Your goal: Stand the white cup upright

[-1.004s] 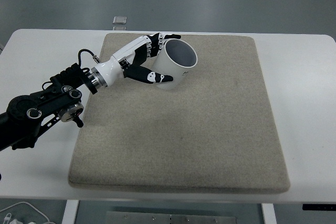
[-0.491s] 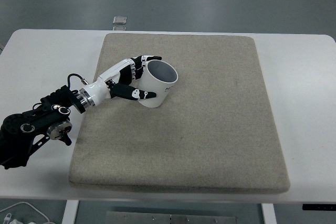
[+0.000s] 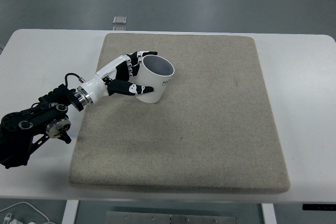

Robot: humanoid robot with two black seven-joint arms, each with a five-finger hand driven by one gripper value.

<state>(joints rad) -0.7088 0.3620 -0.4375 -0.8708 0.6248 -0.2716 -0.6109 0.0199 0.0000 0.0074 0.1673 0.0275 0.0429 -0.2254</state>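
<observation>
Head view, cup: the white cup is seen on the beige mat, toward the bench's far-left part, mouth tilted up and forward, not fully upright.
Head view, hand: the left hand is wrapped around the cup's wall, thumb below, fingers behind the rim.
Head view, risk: if released while tilted, the cup could be tipped back over; a loose grasp could let it slip.

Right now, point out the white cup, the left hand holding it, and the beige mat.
white cup (image 3: 156, 83): head view, on its outer side wall below the rim.
left hand (image 3: 118, 72): head view, on the back of the hand.
beige mat (image 3: 210, 129): head view, on bare surface.
</observation>
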